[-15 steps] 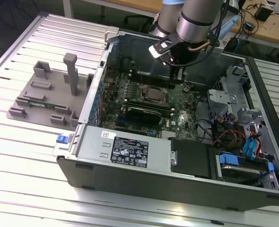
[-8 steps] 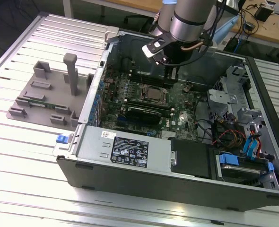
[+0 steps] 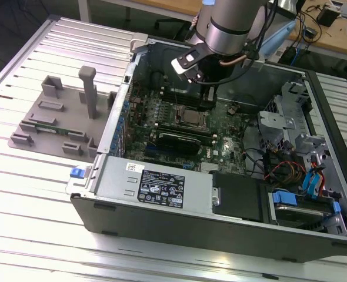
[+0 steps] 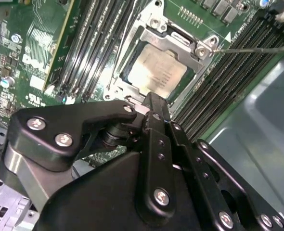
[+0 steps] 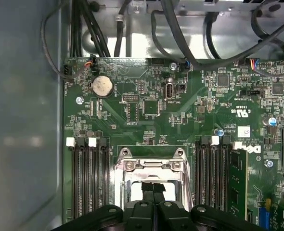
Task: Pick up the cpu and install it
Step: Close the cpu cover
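Claw [image 4: 150, 100] closed tight, tips together, hovering at edge of cpu [image 4: 154, 72], seated in socket frame [image 4: 157, 30]

Plain white room light falls from overhead on the ribbed metal table [image 3: 26, 176], and its slats gleam pale, almost washed out. Inside the open computer case [image 3: 162, 218] it is dimmer, with the drive corner sunk in shadow. In the second wrist view the top of the cpu [image 4: 154, 72] glares milky white, and the screws on the black gripper [image 4: 150, 101] catch small highlights. In the first wrist view the metal panel [image 5: 132, 43] behind the cables burns out bright.
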Controlling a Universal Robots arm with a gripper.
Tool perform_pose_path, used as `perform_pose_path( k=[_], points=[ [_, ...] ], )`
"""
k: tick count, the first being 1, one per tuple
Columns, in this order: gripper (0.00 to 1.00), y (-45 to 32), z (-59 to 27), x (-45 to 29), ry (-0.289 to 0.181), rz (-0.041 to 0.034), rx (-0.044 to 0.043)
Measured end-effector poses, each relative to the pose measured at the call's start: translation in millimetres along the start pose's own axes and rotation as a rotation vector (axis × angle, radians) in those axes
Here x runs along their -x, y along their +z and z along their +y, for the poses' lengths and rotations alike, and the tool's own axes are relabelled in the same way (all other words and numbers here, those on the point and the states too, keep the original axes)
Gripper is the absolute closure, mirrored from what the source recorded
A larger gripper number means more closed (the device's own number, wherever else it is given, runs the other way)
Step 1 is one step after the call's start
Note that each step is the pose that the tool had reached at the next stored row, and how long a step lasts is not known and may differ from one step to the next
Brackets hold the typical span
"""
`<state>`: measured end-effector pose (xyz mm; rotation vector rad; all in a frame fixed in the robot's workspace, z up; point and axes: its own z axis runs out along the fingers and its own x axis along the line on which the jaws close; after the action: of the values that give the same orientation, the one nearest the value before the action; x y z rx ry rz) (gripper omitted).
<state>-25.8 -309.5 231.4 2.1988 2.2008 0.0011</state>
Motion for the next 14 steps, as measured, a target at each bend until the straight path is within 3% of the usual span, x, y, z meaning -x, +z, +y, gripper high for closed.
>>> perform_pose_path(
  k=[5,9,14],
  points=[
    [0.89,3.1,-8.2,1.2,0.0,-0.0008,-0.0004],
    [0.89,3.2,-8.5,1.2,-0.005,-0.0024,-0.0004],
    [0.89,4.0,-8.6,1.2,-0.124,-0.0011,0.0022]
  ],
)
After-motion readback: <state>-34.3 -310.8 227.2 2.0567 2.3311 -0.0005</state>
